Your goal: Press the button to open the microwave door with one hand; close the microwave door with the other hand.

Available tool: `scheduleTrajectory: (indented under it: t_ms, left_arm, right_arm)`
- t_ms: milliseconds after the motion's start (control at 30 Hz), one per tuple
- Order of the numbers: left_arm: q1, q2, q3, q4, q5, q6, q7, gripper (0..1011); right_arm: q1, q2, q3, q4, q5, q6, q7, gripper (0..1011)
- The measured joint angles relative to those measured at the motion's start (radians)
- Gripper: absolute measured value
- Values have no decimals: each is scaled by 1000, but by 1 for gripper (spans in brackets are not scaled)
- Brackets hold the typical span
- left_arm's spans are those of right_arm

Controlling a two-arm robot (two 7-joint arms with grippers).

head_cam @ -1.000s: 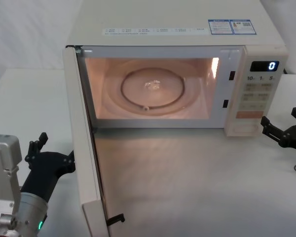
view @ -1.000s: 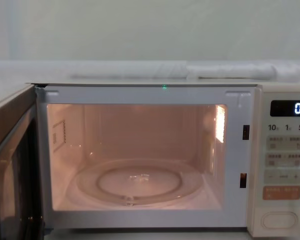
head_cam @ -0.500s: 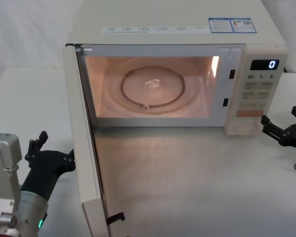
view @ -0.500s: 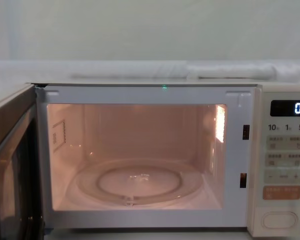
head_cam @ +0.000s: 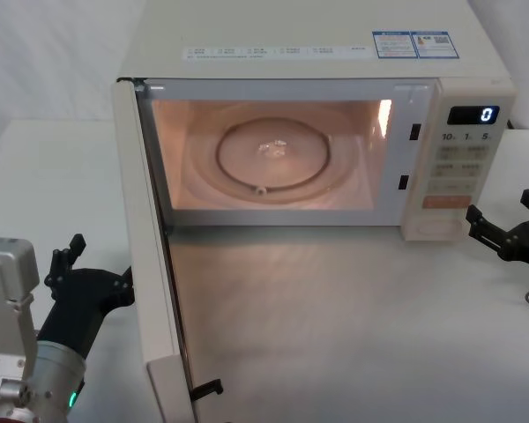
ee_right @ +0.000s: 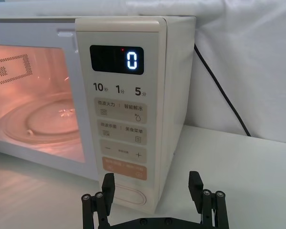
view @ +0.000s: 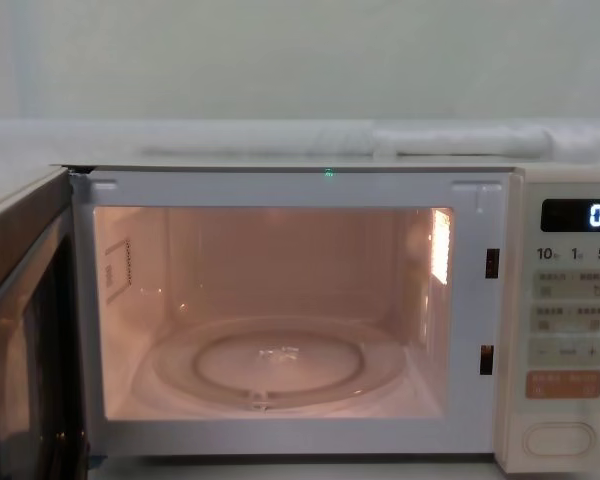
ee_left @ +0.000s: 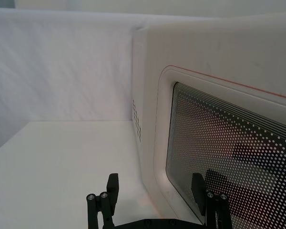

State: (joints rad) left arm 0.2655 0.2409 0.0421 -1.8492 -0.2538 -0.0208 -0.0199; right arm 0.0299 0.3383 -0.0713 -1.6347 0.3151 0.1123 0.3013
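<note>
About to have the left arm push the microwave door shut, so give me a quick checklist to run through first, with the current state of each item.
1. Microwave door fully open, ready to push: ok.
2. Left gripper beside the door's outer face, fingers spread: ok.
3. Contact between left gripper and door: cannot tell.
4. Right gripper off the button and right of the microwave, out of the door's swing: ok.
5. Cavity holds just the glass turntable, nothing sticking out: ok.
6. Table in the door's path free of things: ok.

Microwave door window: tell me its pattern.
Fine white-dotted perforated mesh on the dark microwave door window, clearest in the left wrist view.
</note>
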Motion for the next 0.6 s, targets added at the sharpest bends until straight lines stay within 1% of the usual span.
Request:
scheduleTrajectory:
  t_ms: [267, 400, 600]
  left_arm:
    - [0, 0, 0, 0, 0, 0, 0, 993]
    - [0, 0, 0, 0, 0, 0, 0, 917]
    - [0, 0, 0, 0, 0, 0, 0, 769]
  right_arm:
    - [0, 0, 0, 0, 0, 0, 0, 1002]
    - [0, 0, 0, 0, 0, 0, 0, 1002]
    - [0, 0, 0, 0, 0, 0, 0, 1002]
